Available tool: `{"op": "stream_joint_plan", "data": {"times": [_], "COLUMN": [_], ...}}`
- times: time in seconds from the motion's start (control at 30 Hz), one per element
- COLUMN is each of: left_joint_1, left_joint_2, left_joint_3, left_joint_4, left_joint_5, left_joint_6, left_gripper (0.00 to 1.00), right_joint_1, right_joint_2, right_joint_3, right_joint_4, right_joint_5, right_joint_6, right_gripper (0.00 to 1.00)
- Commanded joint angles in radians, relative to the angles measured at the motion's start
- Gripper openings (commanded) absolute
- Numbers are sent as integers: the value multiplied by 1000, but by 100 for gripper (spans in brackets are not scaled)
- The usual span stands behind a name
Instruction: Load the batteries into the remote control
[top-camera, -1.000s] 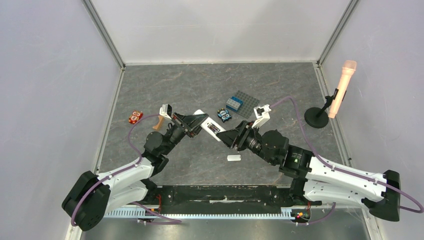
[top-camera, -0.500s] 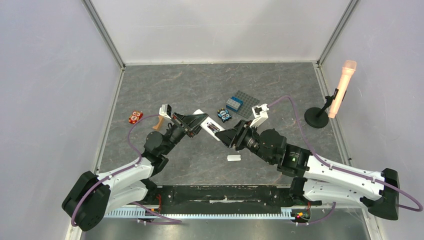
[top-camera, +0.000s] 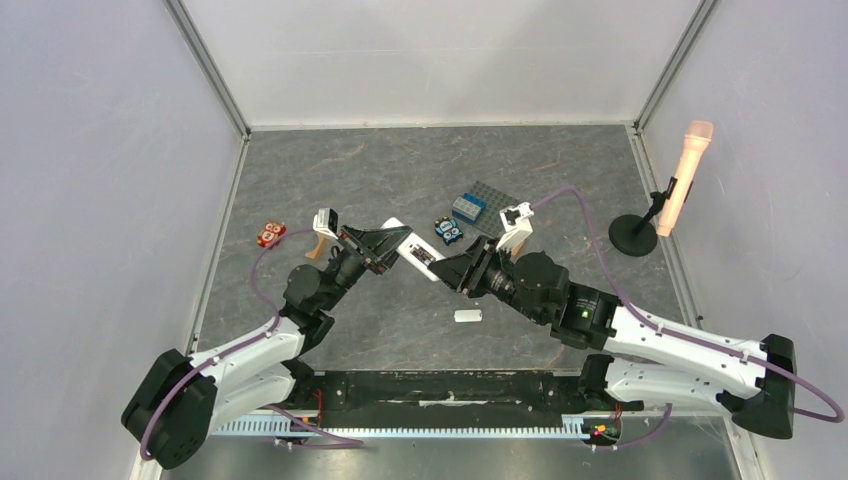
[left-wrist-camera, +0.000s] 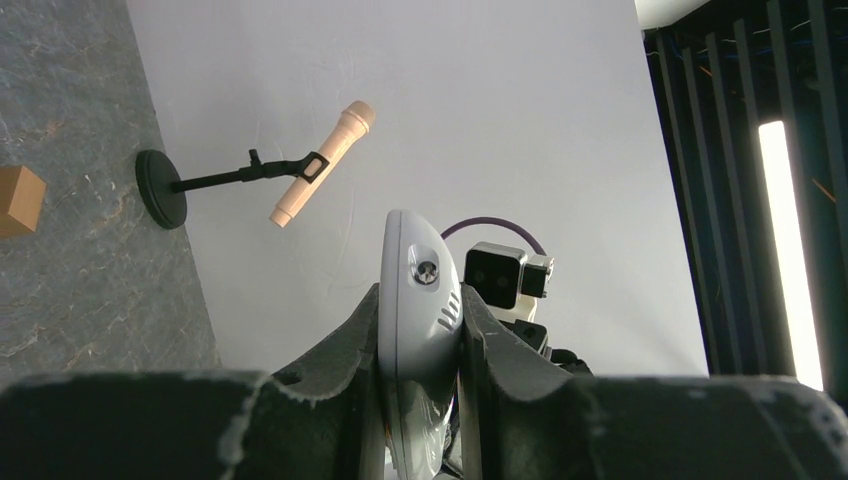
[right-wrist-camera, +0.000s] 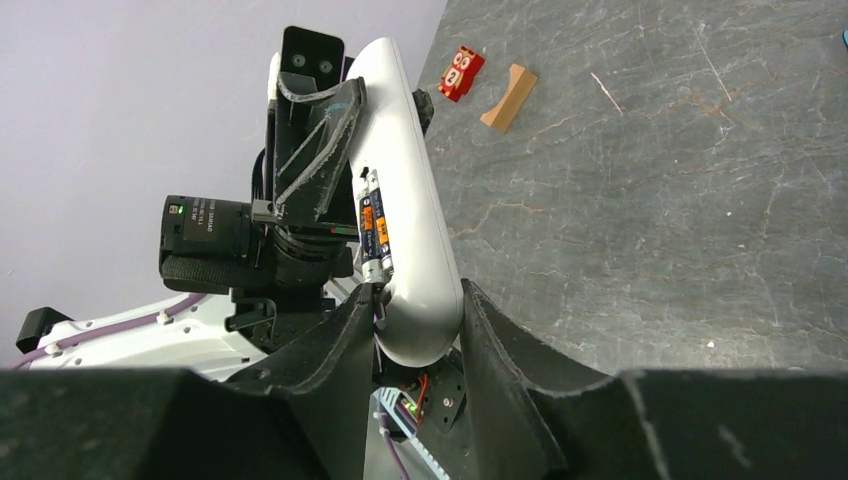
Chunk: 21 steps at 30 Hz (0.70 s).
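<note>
The remote control (top-camera: 416, 253), a slim white bar, is held off the table between both arms. My left gripper (top-camera: 388, 247) is shut on its far-left end; in the left wrist view the remote (left-wrist-camera: 418, 290) stands between the closed fingers. My right gripper (top-camera: 455, 272) is shut on its other end, and in the right wrist view the rounded end of the remote (right-wrist-camera: 415, 250) is pinched between the fingers. Its back compartment is open, with a battery (right-wrist-camera: 372, 228) with an orange label lying in it. I cannot make out a second battery.
A small white cover piece (top-camera: 467, 316) lies on the table below the remote. An orange-brown block (top-camera: 317, 246) and a red piece (top-camera: 270, 234) lie at left. A grey plate with a blue brick (top-camera: 485, 207) and a microphone on a stand (top-camera: 683, 177) are at right.
The right arm has pushed a little forward and left. The remote and the left gripper have shifted slightly left with it. The left grip is unchanged; the right gripper has closed further.
</note>
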Motion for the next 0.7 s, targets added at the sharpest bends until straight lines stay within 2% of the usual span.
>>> {"op": "stream_joint_plan", "data": {"times": [0.0, 0.27, 0.47, 0.67], "left_joint_1": [-24, -26, -24, -24], "left_joint_2": [-23, -36, -53, -92], "left_joint_3": [28, 38, 18, -13], "left_joint_4": [76, 30, -29, -73], "left_joint_5": [149, 144, 48, -35], "left_joint_6": [65, 121, 88, 76], "left_gripper": [2, 2, 2, 2], "right_joint_1": [-19, -39, -51, -60], "right_joint_2": [40, 66, 25, -7], "right_joint_3": [36, 61, 36, 28], "right_joint_4": [-49, -115, -126, -135], "right_joint_5": [-8, -72, -75, -87], "right_joint_6": [15, 54, 59, 52], "right_gripper": [30, 28, 43, 52]}}
